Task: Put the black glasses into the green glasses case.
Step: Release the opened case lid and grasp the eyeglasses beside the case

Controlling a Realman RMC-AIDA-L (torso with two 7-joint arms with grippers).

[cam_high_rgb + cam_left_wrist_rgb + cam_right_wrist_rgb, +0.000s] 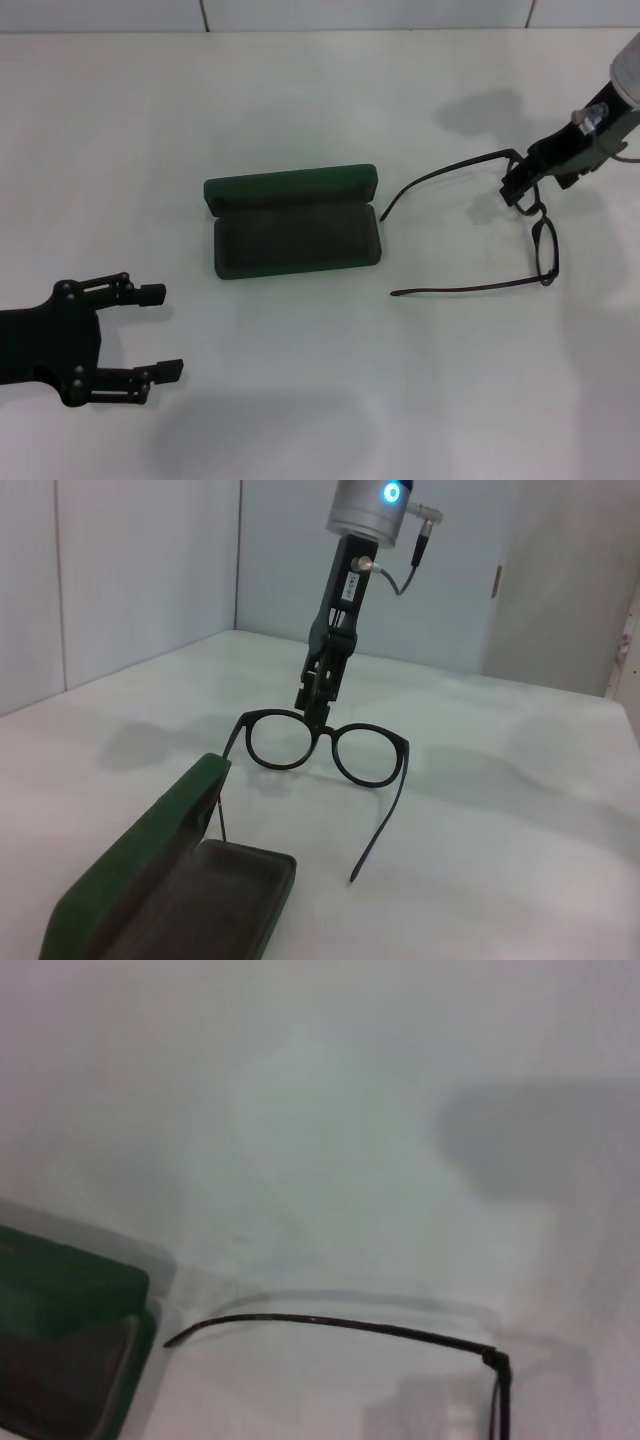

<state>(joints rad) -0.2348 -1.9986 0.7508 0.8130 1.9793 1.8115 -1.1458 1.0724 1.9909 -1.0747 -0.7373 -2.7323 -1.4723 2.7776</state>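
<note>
The black glasses (546, 250) are to the right of the green glasses case (295, 240), with both temple arms unfolded and pointing toward the case. My right gripper (522, 192) is shut on the bridge between the lenses, as the left wrist view (320, 702) shows, holding the frame (368, 756) upright at table level. The case lies open in the middle of the table, its lid (290, 187) folded back on the far side and its felt lining showing. My left gripper (162, 331) is open and empty, near the front left, apart from the case.
A white tabletop (330, 380) spreads around everything. A pale wall (130, 570) stands behind the table's far edges. In the right wrist view one temple arm (330, 1322) ends close to the case's corner (70, 1305).
</note>
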